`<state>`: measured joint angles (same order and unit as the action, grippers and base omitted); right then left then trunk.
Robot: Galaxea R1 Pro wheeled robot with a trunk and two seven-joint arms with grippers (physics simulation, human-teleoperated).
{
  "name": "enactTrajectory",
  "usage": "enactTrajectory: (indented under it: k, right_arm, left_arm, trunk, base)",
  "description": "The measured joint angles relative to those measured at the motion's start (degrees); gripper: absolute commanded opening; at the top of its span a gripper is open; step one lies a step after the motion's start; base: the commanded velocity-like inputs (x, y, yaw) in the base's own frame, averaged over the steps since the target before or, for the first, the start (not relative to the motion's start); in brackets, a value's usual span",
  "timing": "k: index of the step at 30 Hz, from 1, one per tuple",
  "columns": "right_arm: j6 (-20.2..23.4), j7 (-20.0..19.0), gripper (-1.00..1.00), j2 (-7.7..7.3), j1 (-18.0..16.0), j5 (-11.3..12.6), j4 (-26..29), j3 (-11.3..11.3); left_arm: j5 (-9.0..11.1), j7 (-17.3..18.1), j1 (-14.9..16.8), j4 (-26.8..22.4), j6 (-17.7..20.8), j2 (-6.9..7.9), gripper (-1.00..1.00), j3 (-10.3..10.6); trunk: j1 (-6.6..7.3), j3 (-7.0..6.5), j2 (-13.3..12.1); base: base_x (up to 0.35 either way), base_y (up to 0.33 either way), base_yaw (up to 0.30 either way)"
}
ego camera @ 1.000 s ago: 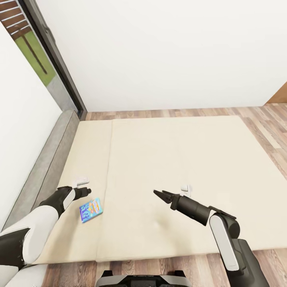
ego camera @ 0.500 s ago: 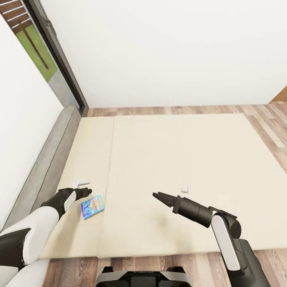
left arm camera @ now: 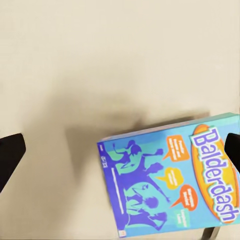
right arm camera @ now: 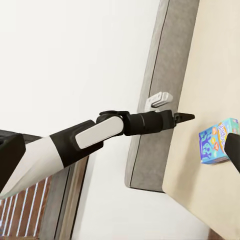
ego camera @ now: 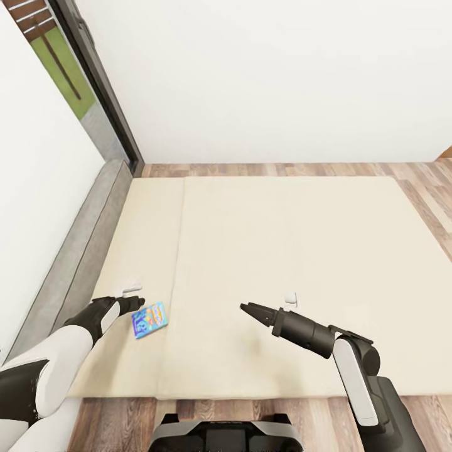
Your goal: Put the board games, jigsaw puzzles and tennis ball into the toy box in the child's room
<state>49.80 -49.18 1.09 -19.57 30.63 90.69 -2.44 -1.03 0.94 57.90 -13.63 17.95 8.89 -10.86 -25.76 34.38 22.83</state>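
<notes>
the balderdash board game [ego camera: 149, 319] lies flat on the cream bed [ego camera: 301, 251], cover up, near the bed's near-left corner and slightly skewed to its edge. it sits alone on the plain mattress, so nothing crowds a grasp from above or from the side.

the left gripper [ego camera: 137, 303] hangs just beside the box, at its far-left corner, above the mattress and not touching the game. in the left wrist view the box [left arm camera: 172, 175] fills the lower part between two dark fingertips [left arm camera: 10, 155] that sit wide at either edge, so the jaws stand apart with nothing between them. that spread reads as preparation: the box is thin and broad, and the fingers probably need full width to straddle one edge.

the right gripper [ego camera: 252, 309] is held out over the middle of the bed, well apart from the game, its fingers spread wide apart and holding nothing. it seems parked there to stay clear of the left arm's work.

the right wrist view shows the left arm [right arm camera: 100, 132] reaching along the bed's grey edge [right arm camera: 160, 100] toward the box [right arm camera: 216, 140].
</notes>
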Motion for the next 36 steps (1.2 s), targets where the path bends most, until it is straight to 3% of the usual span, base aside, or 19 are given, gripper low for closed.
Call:
enactTrajectory:
  k: [8,17,36]
  right_arm:
    - [-0.08,0.06,1.00,0.00,0.00,-0.34,-0.02,0.00]
    - [-0.22,0.07,1.00,0.06,0.00,-0.67,-0.08,0.04]
    - [-0.57,0.07,1.00,0.15,0.00,-0.73,-0.09,0.15]
  left_arm:
    - [0.05,0.37,0.00,0.13,0.06,-0.03,1.00,0.04]
    - [0.16,8.36,0.00,0.26,0.33,0.02,1.00,0.07]
    - [0.29,11.04,0.00,0.26,0.06,0.06,1.00,-0.06]
  trunk:
    - [0.00,0.75,0.00]
    - [0.00,1.58,0.00]
    - [0.00,3.35,0.00]
  base:
    - [0.000,0.000,0.080]
    - [0.000,0.000,0.080]
    - [0.000,0.000,0.080]
